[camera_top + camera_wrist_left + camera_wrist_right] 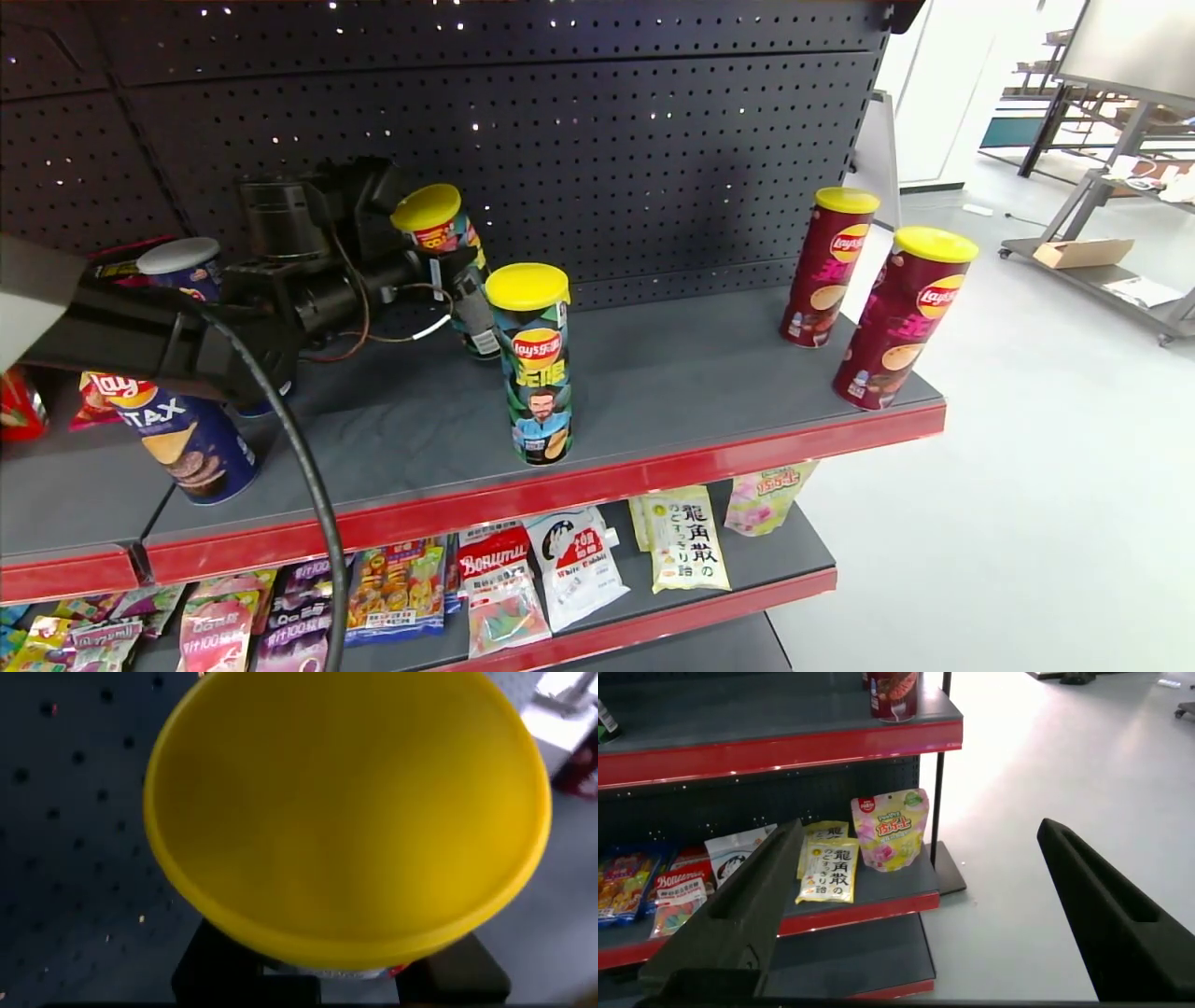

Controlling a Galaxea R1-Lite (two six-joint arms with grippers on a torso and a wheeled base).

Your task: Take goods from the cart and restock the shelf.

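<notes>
My left gripper (464, 280) is shut on a green chip can with a yellow lid (429, 210) at the back of the upper shelf (653, 392). The can is slightly tilted, close to the pegboard. In the left wrist view the held can's yellow lid (346, 812) sits just above the dark fingers (201, 971). A matching green can (537, 364) stands upright in front of it, near the shelf's red front edge. My right gripper (920, 835) is open and holds nothing, low down facing the lower shelf.
Two maroon cans (826, 271) (904, 322) stand at the shelf's right end. Blue cans (191, 443) stand to the left under my left arm. Snack bags (686, 537) (889, 829) lie on the lower shelf. Open floor lies to the right.
</notes>
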